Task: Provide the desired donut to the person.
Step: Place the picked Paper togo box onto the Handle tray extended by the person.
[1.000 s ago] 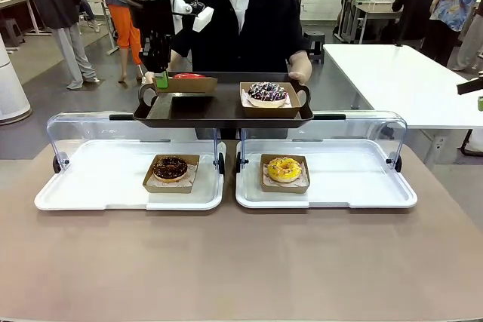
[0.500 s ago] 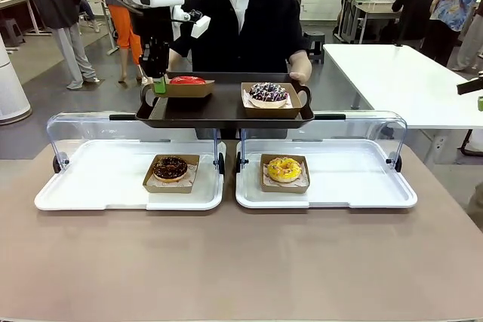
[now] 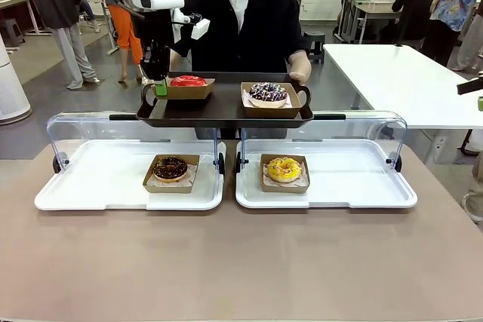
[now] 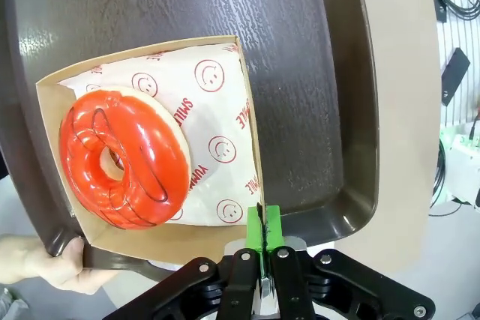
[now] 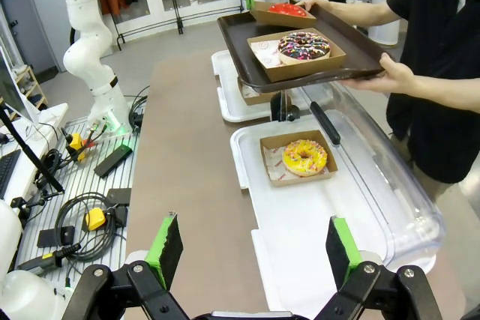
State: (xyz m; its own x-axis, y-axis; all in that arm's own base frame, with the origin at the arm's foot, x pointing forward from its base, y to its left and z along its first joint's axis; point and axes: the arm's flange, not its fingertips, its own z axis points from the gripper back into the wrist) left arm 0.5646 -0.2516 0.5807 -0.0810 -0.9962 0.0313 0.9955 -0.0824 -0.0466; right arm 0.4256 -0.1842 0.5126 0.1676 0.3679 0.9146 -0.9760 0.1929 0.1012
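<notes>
While held up by the person (image 3: 240, 32), a dark brown serving tray (image 3: 224, 111) carries two boxed donuts.
Left tool (image 3: 161, 87): pinched tight on the edge of the brown cardboard box (image 4: 161, 241) holding the red-glazed donut (image 4: 124, 157), at the tray's left end. Right tool (image 5: 255, 249): jaws wide, holding nothing, above the surface (image 3: 226, 262). Chocolate sprinkled donut (image 3: 267, 93): boxed, tray's right end. Chocolate donut (image 3: 170, 167) and yellow donut (image 3: 284, 169): boxed, each on its own white tray on the surface.

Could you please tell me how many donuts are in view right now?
4: a red donut and a sprinkled donut on the brown tray, a chocolate donut and a yellow donut on the white trays.
</notes>
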